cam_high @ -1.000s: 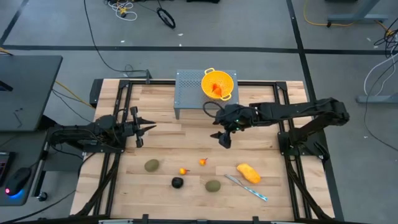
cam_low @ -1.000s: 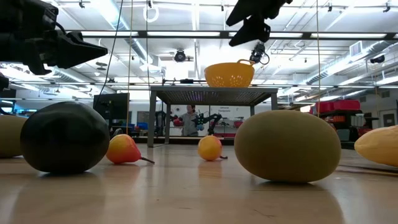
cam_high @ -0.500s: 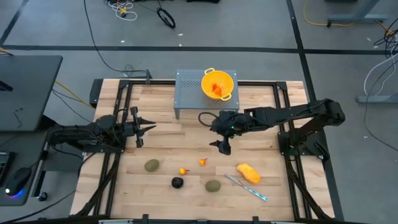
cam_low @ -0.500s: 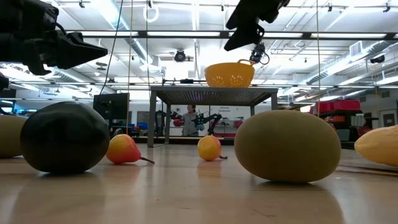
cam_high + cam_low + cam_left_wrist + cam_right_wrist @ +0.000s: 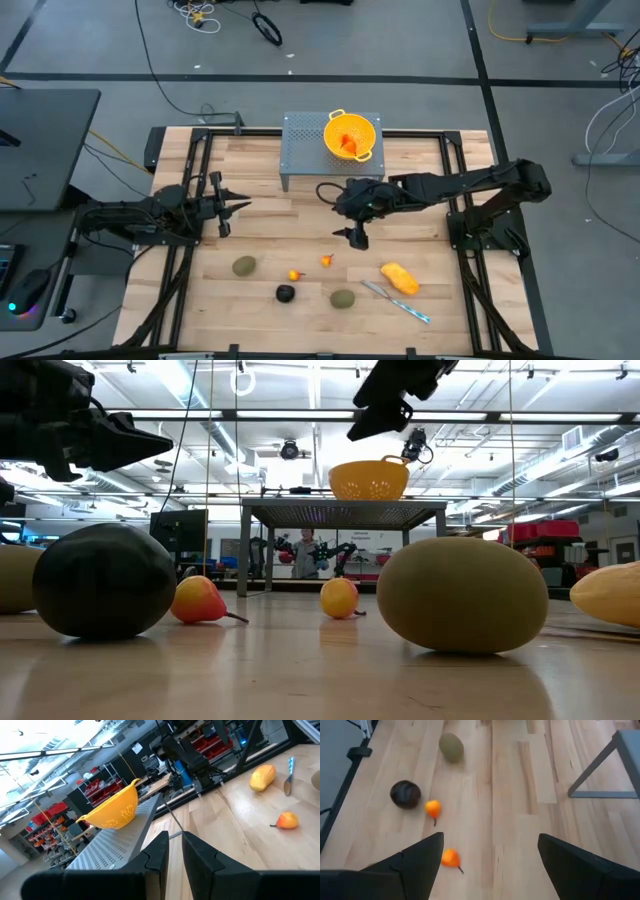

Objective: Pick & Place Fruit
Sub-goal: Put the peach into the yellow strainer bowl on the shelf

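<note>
Several toy fruits lie on the table's near half: an olive-green oval (image 5: pixel 244 266), a second one (image 5: pixel 343 298), a dark ball (image 5: pixel 286 293), two tiny orange pieces (image 5: pixel 293 275) (image 5: pixel 327 260) and a yellow-orange oblong (image 5: pixel 400 278). My right gripper (image 5: pixel 357 237) hangs open above the table's middle, just beyond the nearer orange piece (image 5: pixel 451 857) and touching nothing. My left gripper (image 5: pixel 235 207) waits slightly open over the left side. An orange piece (image 5: pixel 350 143) lies inside the yellow colander (image 5: pixel 351 136).
The colander stands on a grey perforated stand (image 5: pixel 305 145) at the table's far middle. A silver-and-blue knife (image 5: pixel 397 301) lies near the oblong fruit. Bare wood lies between the two grippers. A person shows in the room beyond the table (image 5: pixel 306 550).
My right gripper has moved toward the table's left and near edges, coming closer to the orange pieces, and has stayed open. The fruits have not moved.
</note>
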Robot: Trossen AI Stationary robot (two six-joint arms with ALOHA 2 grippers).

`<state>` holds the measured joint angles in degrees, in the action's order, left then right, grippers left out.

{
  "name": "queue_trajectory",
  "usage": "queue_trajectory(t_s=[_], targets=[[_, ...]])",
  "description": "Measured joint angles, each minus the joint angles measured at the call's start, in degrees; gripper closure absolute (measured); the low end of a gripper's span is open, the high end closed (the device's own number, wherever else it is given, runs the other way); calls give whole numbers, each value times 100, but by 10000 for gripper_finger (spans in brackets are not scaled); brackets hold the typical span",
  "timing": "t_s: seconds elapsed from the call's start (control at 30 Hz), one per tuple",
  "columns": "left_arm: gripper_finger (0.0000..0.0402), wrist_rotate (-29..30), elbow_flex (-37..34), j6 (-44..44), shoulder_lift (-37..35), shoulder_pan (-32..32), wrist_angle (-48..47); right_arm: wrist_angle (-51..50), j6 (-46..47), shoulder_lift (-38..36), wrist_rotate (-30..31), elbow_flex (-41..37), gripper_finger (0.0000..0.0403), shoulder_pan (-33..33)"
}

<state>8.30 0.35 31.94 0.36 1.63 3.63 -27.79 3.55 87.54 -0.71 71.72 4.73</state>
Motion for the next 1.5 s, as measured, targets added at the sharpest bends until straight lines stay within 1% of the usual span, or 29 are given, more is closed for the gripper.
queue_trajectory(t_s=[0.27,0.43,0.67,0.8,0.97,1.2,1.5], targets=[[338,3,0,0,-1,0,12,3,-48,147,-131,-4,68,57],[338,3,1,0,0,0,5,173,-251,317,-214,-199,68,135],[338,4,0,-2,0,0,-4,331,-660,800,-293,-406,68,247],[338,-5,-1,-2,0,0,12,654,-851,1159,-411,-453,68,295],[338,-1,0,-2,0,1,10,1058,-876,1540,-549,-457,68,391],[338,2,-1,-2,-1,0,0,1546,-898,1784,-551,-455,68,505],[338,-1,1,-2,-2,1,9,1600,-857,2088,-542,-456,68,575]])
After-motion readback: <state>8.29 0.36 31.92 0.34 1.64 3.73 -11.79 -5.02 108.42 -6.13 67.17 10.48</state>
